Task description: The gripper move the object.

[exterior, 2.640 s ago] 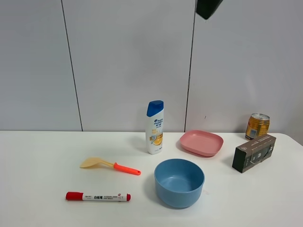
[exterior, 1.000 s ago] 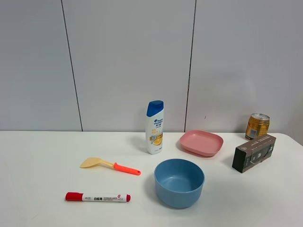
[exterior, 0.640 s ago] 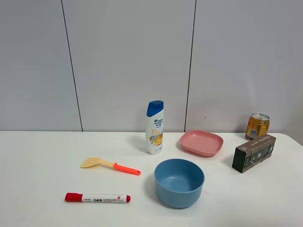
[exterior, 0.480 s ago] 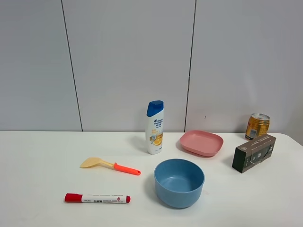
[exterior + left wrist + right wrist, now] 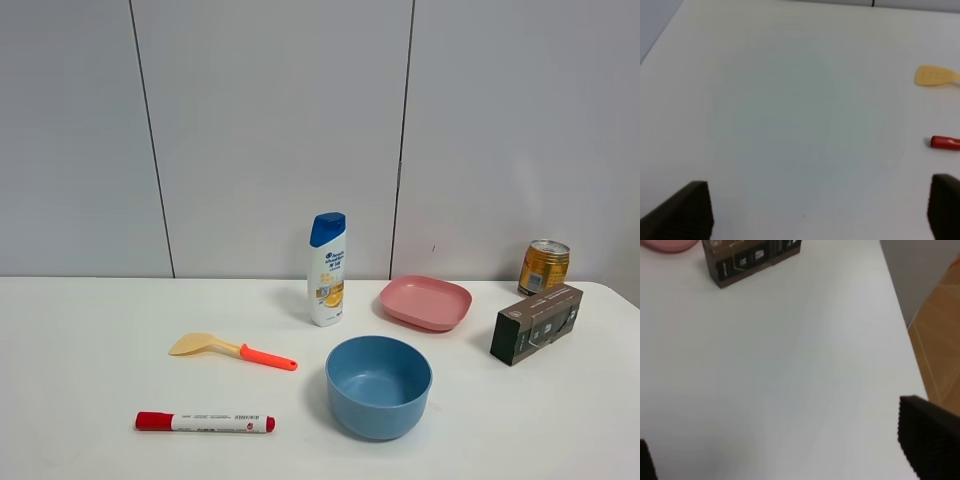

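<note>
The marker point(image 5: 205, 423), white with a red cap and red tail, lies flat on the white table at the front left, parallel to the front edge. Nothing touches it. Its red end shows at the edge of the left wrist view point(image 5: 946, 143). My left gripper point(image 5: 817, 212) is open and empty above bare table, well apart from the marker. My right gripper point(image 5: 785, 455) is open and empty above bare table, away from the dark box point(image 5: 752, 260). Neither gripper shows in the exterior view.
A beige spatula point(image 5: 232, 349) with an orange-red handle lies behind the marker. A blue bowl point(image 5: 378, 415) stands to the marker's right. A shampoo bottle point(image 5: 327, 270), pink plate point(image 5: 426, 302), dark box point(image 5: 536, 323) and can point(image 5: 544, 266) stand farther back. The table's right edge shows point(image 5: 897, 305).
The marker has rolled slightly toward the front edge and a little to the left. A dark arm part at the top of the exterior view 2.6 s ago has left the view.
</note>
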Motion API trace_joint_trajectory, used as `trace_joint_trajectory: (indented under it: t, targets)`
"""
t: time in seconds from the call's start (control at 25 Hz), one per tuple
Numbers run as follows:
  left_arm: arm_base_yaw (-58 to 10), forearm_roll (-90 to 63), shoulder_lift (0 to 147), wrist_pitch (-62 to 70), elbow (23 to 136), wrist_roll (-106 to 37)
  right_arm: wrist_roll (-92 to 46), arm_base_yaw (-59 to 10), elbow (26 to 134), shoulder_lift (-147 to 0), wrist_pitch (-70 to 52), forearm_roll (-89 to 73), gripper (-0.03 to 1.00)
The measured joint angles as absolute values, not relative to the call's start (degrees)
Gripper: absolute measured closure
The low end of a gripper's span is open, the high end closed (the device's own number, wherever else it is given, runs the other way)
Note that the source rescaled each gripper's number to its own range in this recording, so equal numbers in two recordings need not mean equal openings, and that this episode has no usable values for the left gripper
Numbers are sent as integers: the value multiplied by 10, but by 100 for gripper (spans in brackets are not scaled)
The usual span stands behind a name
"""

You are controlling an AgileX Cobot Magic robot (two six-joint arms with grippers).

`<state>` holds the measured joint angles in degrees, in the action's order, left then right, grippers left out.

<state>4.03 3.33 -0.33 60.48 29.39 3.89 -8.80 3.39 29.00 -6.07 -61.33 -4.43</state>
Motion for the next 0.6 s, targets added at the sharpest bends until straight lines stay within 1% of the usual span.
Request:
trace_joint_trajectory:
  t: [0.2,0.44,0.6]
  targets:
    - [40,33,-3,605,294,39,-75,34,290,-35,-614,-36,-3]
    - [40,33,-3,605,294,39,-15,34,290,1,-613,7,-3]
    - [40,33,-3,605,294,39,-13,34,290,1,-613,9,-3]
